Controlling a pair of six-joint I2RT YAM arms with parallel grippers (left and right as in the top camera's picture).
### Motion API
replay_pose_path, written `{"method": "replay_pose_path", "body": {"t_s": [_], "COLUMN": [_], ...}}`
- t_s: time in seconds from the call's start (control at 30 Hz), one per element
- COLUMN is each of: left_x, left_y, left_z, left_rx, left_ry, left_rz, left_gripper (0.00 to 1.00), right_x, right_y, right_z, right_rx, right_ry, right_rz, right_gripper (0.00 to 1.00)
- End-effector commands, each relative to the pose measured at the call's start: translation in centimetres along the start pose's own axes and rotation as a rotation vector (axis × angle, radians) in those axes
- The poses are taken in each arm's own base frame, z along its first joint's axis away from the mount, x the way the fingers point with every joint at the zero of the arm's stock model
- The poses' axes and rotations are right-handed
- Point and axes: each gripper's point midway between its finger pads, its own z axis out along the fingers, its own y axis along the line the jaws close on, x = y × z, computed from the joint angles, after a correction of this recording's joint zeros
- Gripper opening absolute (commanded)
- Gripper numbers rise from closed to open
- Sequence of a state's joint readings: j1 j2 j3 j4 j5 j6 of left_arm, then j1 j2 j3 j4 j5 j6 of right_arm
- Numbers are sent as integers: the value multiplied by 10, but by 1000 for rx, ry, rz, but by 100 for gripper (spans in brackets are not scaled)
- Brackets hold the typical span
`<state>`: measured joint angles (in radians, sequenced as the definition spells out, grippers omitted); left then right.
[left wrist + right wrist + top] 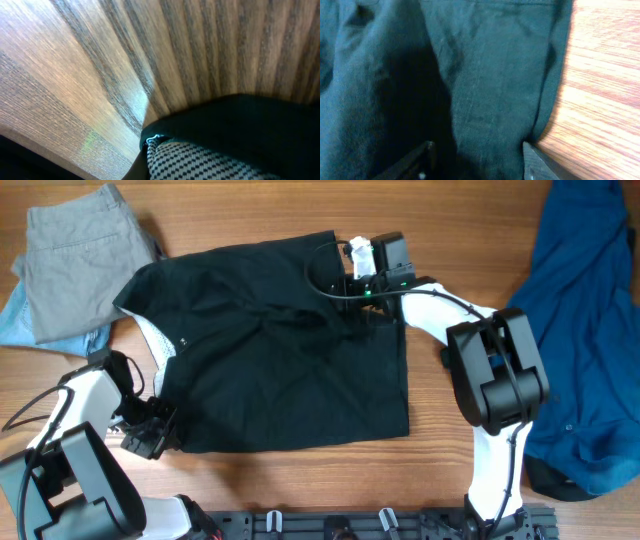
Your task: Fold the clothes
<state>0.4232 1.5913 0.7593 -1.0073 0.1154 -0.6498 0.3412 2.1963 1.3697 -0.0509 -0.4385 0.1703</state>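
**Shorts flat mid-counter, a hand at each of two opposite corners**

We see the black shorts (280, 350) spread flat in the middle of the counter (300, 485). The waist is to the left, with the whitish lining (150, 345) showing at the opening. A few creases cross the upper middle.

The left hand (155, 430) sits at the near-left corner of the shorts, right at the fabric edge. Its wrist view gives us only wood grain, a black cloth edge and some dotted lining. No fingertips show, so we cannot tell whether it is clenched or released.

The right hand (372, 288) is at the far-right corner, over the hem. In its wrist view both fingers (535, 161) are spread wide with black cloth lying between them, not pinched, so it is released.

Also on the counter:
- grey trousers (75, 250), folded at far left just beside the shorts' corner, lying on a pale blue cloth (25, 320)
- blue garment (585, 330), rumpled at the right and well apart from the shorts
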Motion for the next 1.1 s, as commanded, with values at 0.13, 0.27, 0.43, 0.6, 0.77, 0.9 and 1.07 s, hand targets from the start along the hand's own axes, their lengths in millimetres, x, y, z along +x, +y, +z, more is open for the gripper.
{"method": "replay_pose_path", "body": {"t_s": [0.13,0.27,0.43,0.6,0.77,0.9,1.07], "left_x": [-3,-6,-7,-13,-11,-6,4], "left_y": [-8,-11,-35,-58,-67,-67,-60], "left_z": [-3,-3,-5,-8,-8,-7,-4], "left_rx": [25,37,158,229,240,229,192], "left_ry": [-23,-37,-21,-69,-91,-81,-48], "left_rz": [8,11,50,122,166,181,206], "left_gripper": [4,4,4,4,5,5,5], "right_x": [-2,-71,-137,-77,-20,-1,35], "right_y": [-32,-81,-128,-130,-128,-123,-90], "right_z": [6,-48,-124,-122,-147,-193,-252], "right_rx": [153,297,364,333,378,411,457], "right_ry": [-38,-220,-376,-128,91,150,249], "right_rz": [73,96,151,275,409,544,791], "right_gripper": [4,4,7,100,100,100,100]}}
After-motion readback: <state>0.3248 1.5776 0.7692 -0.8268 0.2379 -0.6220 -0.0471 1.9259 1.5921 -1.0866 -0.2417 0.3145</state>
